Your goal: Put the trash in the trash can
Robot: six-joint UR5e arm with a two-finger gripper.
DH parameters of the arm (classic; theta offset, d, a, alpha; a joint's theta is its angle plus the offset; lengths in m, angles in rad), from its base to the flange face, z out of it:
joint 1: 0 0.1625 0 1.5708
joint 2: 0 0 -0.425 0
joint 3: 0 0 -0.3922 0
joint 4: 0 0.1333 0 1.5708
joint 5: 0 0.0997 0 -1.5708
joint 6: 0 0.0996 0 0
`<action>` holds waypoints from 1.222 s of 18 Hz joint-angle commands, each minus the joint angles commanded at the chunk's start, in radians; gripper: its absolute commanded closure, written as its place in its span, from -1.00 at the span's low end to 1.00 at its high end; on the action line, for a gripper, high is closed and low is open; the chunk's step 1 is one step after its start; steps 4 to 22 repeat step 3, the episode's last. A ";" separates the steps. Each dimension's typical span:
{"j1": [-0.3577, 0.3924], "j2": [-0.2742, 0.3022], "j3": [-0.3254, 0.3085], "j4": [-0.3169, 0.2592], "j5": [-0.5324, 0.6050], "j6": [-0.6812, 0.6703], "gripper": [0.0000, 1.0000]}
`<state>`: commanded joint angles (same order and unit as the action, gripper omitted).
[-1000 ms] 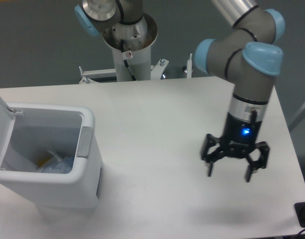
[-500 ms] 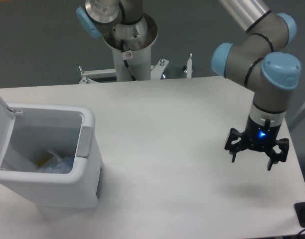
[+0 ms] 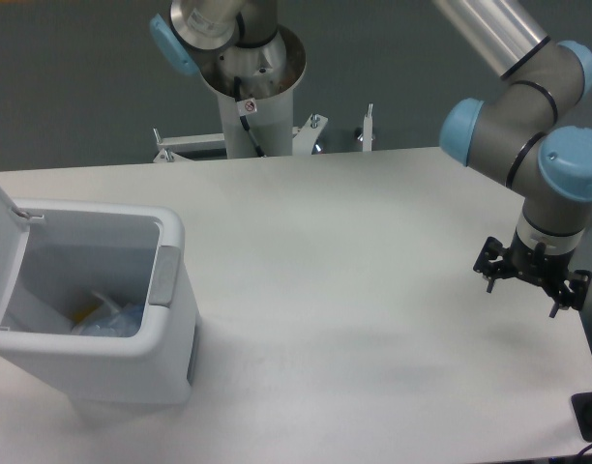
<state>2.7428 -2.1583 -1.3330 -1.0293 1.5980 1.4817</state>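
The white trash can (image 3: 170, 329) stands at the table's front left with its lid (image 3: 1, 242) swung open to the left. Inside it lies trash (image 3: 107, 316): a bluish clear crushed plastic bottle, with a bit of yellow and white beside it. My gripper (image 3: 523, 297) hangs open and empty above the table's right edge, far from the can. Its two black fingers (image 3: 490, 282) point down and are spread apart with nothing between them.
The arm's grey mounting column (image 3: 250, 87) rises behind the table's far edge with metal brackets (image 3: 310, 130) at its foot. A dark object (image 3: 591, 416) sits off the table's front right corner.
The gripper has travelled to the right and away from the camera, from the table's right middle out to its right edge, staying open. The can and its contents have not moved.
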 joint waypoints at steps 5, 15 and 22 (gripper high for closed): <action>0.000 -0.003 0.003 -0.005 0.007 0.019 -1.00; 0.000 -0.003 0.003 -0.005 0.007 0.019 -1.00; 0.000 -0.003 0.003 -0.005 0.007 0.019 -1.00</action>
